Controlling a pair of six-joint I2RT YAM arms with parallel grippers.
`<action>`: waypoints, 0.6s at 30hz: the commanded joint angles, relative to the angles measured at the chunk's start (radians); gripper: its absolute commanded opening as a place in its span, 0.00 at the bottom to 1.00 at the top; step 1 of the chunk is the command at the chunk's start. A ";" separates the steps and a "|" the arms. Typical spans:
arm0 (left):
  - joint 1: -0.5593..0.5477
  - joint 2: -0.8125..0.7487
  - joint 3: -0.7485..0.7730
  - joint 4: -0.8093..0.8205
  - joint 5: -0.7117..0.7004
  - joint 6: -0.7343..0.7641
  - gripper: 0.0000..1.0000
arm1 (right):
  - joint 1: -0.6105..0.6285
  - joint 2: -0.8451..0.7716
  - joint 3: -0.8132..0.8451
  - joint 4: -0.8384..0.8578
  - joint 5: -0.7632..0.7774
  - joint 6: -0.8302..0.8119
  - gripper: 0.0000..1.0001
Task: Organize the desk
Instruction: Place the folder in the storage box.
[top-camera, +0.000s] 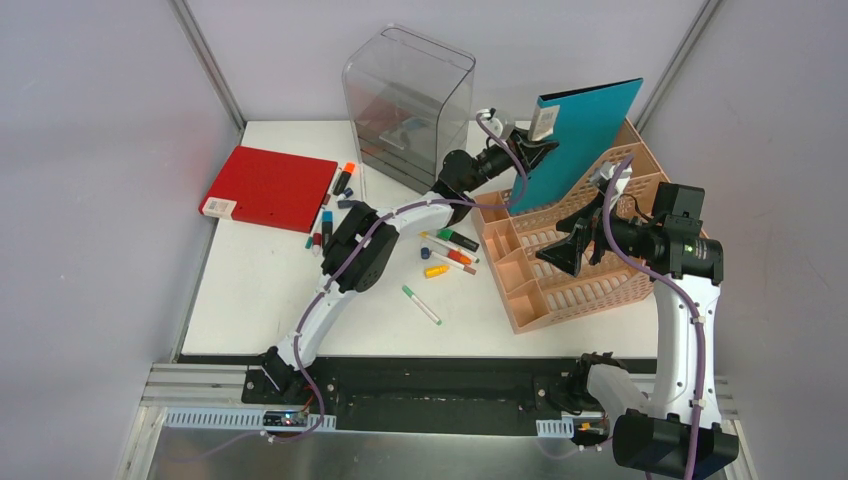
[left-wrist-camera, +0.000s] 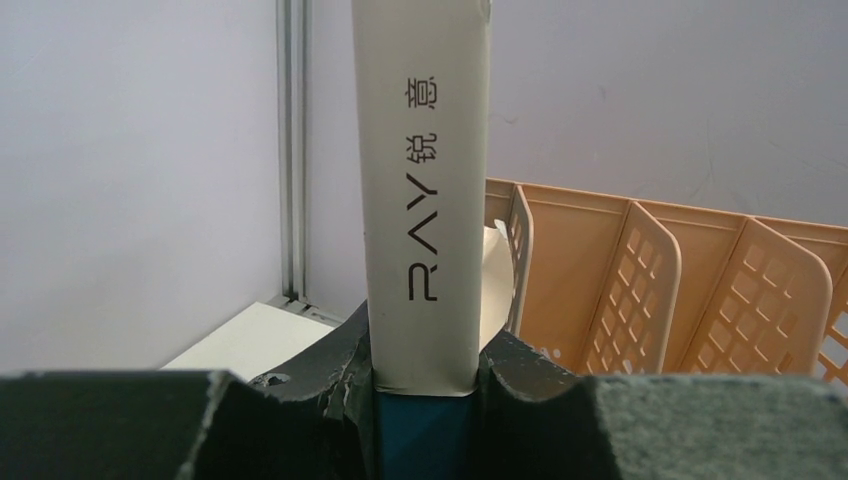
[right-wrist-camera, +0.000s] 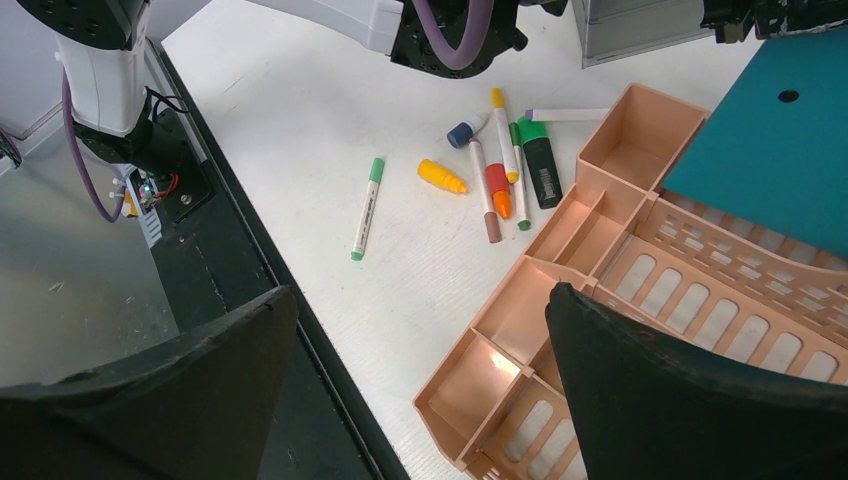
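The desk (top-camera: 270, 280) is a white tabletop. My left gripper (top-camera: 527, 150) is shut on the spine edge of a teal folder (top-camera: 585, 140), which stands upright over the back of the peach file rack (top-camera: 560, 290). In the left wrist view the jaws (left-wrist-camera: 425, 400) clamp the folder's white spine label (left-wrist-camera: 425, 200), with the rack's dividers (left-wrist-camera: 680, 290) just beyond. My right gripper (top-camera: 575, 245) hangs open above the rack's front compartments (right-wrist-camera: 520, 330) with nothing between its fingers (right-wrist-camera: 420, 295). The teal folder (right-wrist-camera: 780, 150) shows at the upper right of that view.
A red folder (top-camera: 270, 185) lies at the back left with markers (top-camera: 335, 200) beside it. More markers (top-camera: 450, 250) lie left of the rack, and a green one (top-camera: 421, 305) lies nearer the front. A clear drawer box (top-camera: 410, 105) stands at the back.
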 joint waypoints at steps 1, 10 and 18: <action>-0.013 -0.032 -0.015 0.124 -0.030 0.024 0.34 | 0.003 -0.015 0.006 0.024 -0.018 -0.022 0.99; -0.019 -0.165 -0.215 0.136 -0.057 0.064 0.68 | 0.004 -0.017 0.002 0.028 -0.019 -0.021 0.99; -0.019 -0.417 -0.500 0.000 -0.093 0.099 0.84 | 0.003 -0.018 -0.004 0.031 -0.029 -0.022 0.99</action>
